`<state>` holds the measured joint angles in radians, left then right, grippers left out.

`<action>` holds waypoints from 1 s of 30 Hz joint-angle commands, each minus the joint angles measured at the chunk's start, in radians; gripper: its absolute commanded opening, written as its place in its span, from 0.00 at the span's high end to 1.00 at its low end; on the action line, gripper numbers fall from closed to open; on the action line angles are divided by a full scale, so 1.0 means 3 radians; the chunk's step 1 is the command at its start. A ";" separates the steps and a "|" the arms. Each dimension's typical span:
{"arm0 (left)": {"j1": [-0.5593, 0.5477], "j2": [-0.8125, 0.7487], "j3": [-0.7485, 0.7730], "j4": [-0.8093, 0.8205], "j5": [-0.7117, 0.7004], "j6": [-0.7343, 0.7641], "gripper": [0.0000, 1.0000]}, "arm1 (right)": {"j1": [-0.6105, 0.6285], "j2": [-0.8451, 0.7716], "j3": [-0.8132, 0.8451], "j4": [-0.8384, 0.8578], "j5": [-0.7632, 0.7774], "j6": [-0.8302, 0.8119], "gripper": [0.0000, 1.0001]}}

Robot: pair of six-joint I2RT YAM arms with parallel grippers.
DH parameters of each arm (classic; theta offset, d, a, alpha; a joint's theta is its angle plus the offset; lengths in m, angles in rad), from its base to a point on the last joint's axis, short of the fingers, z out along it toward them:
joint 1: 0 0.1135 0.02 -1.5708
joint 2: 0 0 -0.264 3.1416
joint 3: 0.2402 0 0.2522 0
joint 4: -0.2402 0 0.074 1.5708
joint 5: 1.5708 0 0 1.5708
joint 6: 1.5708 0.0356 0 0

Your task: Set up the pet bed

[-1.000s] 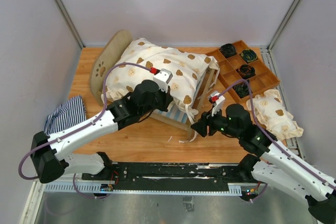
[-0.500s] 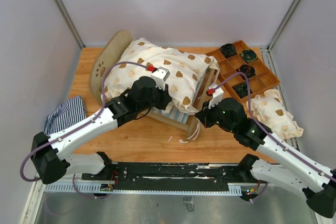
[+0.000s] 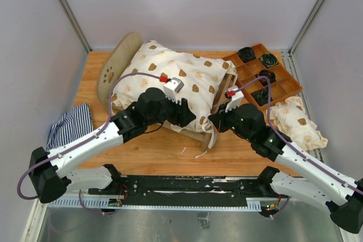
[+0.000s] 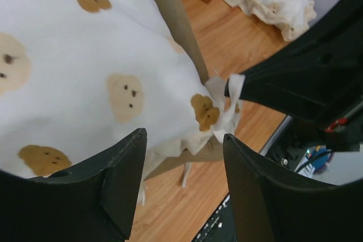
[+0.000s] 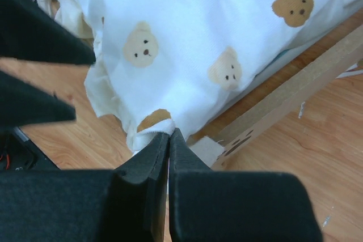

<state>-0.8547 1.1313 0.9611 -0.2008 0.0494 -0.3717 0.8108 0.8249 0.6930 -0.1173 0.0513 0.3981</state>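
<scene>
The pet bed (image 3: 116, 69) stands in the middle of the table, its plywood headboard with the paw cutout at the left. A cream bear-print cover (image 3: 176, 80) lies over it and hides the mattress. My right gripper (image 3: 214, 122) is shut on the cover's near right corner (image 5: 161, 127), just in front of the foot rail (image 5: 295, 92). My left gripper (image 3: 190, 116) hovers open right beside that corner, its fingers (image 4: 122, 179) apart with nothing between them. In the left wrist view the cover (image 4: 85, 55) hangs over the frame rail (image 4: 176, 21).
A brown compartment tray (image 3: 282, 90) with dark rolled items sits at the back right. A small bear-print pillow (image 3: 296, 124) lies at the right edge. A navy striped cloth (image 3: 71, 123) lies at the left edge. Grey walls close in three sides.
My left gripper has opened and let go of the cover. The right gripper moved in toward the bed and shut on the cover's corner. The cover now hides the striped mattress.
</scene>
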 commanded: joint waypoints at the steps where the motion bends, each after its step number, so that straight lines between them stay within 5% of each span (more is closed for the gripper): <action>1: -0.0196 0.0126 -0.0192 0.0260 0.0325 -0.0071 0.38 | 0.0020 0.0004 0.0123 0.0085 0.0303 0.0056 1.00; 16: -0.0362 0.0683 -0.0182 0.0413 -0.0305 -0.0230 0.37 | -0.0026 -0.0047 0.0124 0.0054 0.0565 0.0129 1.00; 18: -0.0361 0.0715 -0.0133 0.0349 -0.0421 -0.0192 0.51 | -0.0028 -0.0059 0.0119 0.0051 0.0549 0.0109 1.00; 20: -0.0360 0.0643 -0.0098 0.0261 -0.0616 -0.0074 0.79 | -0.0032 -0.0087 0.0126 0.0045 0.0495 0.0065 1.00; 23: -0.0358 0.0381 -0.0128 0.0264 -0.0954 0.0176 0.98 | -0.0035 -0.0114 0.0183 -0.0049 0.0346 -0.0030 1.00; 30: -0.0159 0.0273 0.0131 0.0020 -0.0585 0.0949 1.00 | -0.0037 -0.0159 0.0340 -0.0355 -0.0106 -0.0096 1.00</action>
<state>-0.9375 1.2182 0.9382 -0.1562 -0.1780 -0.2535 0.8085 0.8055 0.7578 -0.1833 0.0803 0.3927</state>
